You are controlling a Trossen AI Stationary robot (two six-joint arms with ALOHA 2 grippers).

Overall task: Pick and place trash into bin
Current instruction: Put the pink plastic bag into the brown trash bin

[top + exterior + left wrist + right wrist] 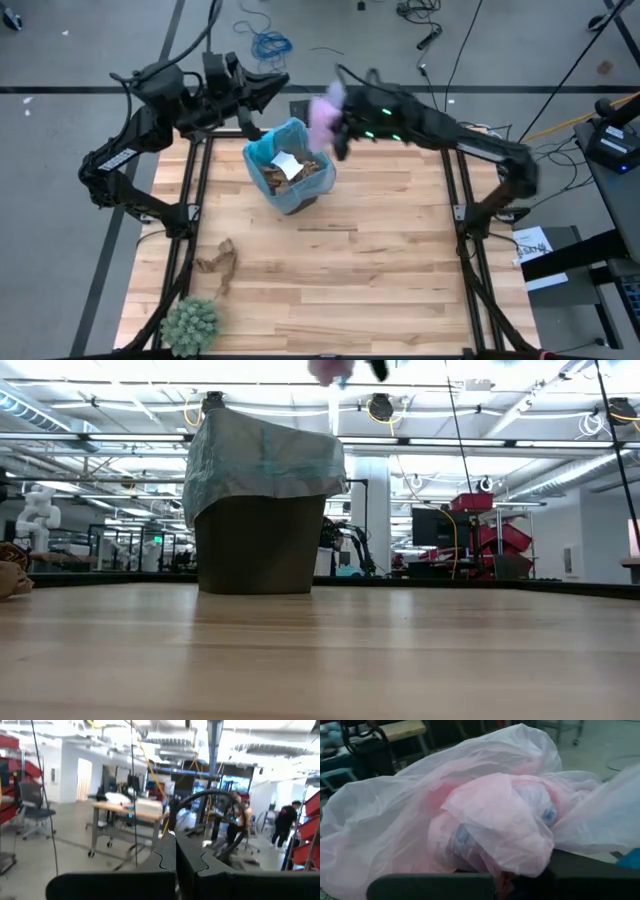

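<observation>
Pink plastic trash point(325, 112) hung clamped in the right gripper point(338, 128) above the bin point(290, 167) near the table's far edge; left gripper point(280, 86) closed, empty.

A light plank-topped wooden table point(380, 260) stands on a grey floor point(60, 60) crossed by dark tape lines, with a blue cable coil point(270, 43) lying at the upper middle of the high view. In the low view, white ceiling beams and bright strip lights point(90, 435) span the top, a white column point(375, 510) rises at centre, and red equipment point(490, 535) sits at the right. The left wrist view shows an office chair point(32, 807) at the left, a workbench point(125, 810) in the middle, and people standing at the far right point(286, 822).
</observation>
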